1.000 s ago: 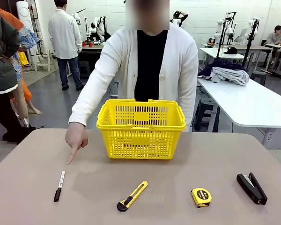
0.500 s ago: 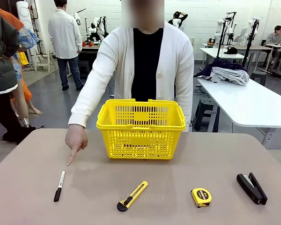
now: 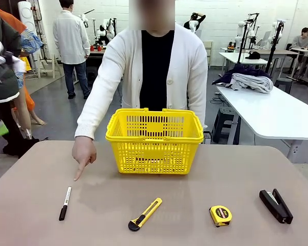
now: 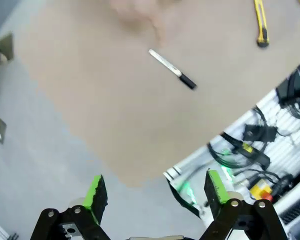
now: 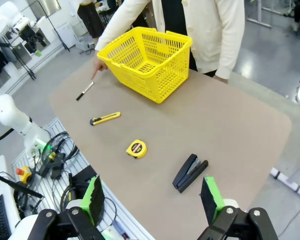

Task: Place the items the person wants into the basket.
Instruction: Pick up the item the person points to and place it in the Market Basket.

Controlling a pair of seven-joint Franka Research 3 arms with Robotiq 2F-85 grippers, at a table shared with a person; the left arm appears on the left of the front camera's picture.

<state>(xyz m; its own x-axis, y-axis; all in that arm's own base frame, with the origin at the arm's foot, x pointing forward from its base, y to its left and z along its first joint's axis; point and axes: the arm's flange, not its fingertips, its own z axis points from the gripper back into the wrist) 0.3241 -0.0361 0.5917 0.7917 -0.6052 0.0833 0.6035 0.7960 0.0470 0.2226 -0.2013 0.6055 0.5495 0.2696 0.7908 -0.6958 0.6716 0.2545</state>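
The person stands behind the yellow basket and points a finger down at a black marker with a white barrel on the table's left. A black stapler lies at the far right. My left gripper hangs open above the table's corner, with the marker well ahead of it. My right gripper is open high over the near edge, with the stapler, the basket and the marker ahead of it.
A yellow-and-black utility knife and a yellow tape measure lie at the front middle, between marker and stapler. Cables and electronics sit below the table's near edge. A white table stands at the right.
The person's upper body has shifted slightly left while the pointing hand stays put. A blurred white and green shape has appeared at the front view's left edge.
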